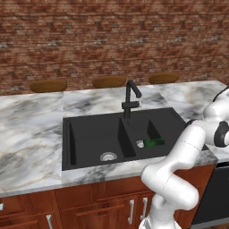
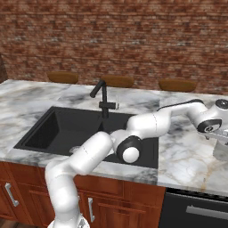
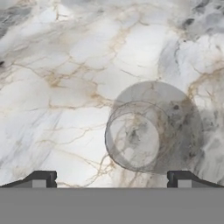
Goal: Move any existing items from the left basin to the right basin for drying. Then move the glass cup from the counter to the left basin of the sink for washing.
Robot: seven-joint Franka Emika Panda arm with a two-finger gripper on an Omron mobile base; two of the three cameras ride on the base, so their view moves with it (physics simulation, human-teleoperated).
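Hand view looks straight down on the glass cup [image 3: 135,141], seen from above as pale concentric rings with a round grey shadow spreading to one side. It stands upright on the veined marble desk [image 3: 65,87]. The pincer [image 3: 111,179] is open, its 2 dark fingertips [image 3: 41,178] set wide, one on each side of the cup's line, and nothing is between them. No contact with the cup is visible.

Left base view, taking the faucet [image 1: 130,98] as landmark: the left basin [image 1: 89,134], the wider one, lies on the faucet's left and shows a bare silver drain. The right basin [image 1: 156,129], the narrower one, lies on the faucet's right, and the green item [image 1: 153,142] rests on its floor just beside its drain. Judged from this layout, the first part of the task looks finished, and the cup transfer is the step in hand.

Right base view shows the arm stretched well to the right of the faucet, across the sink [image 2: 40,129] and out over the desk, with the wrist turned downward. That posture reads as an approach from above, the spread jaws being readied to close around the cup's walls. The cup's smooth transparent wall may slip under a light grip.

No brand, label or legible writing is visible on any surface.
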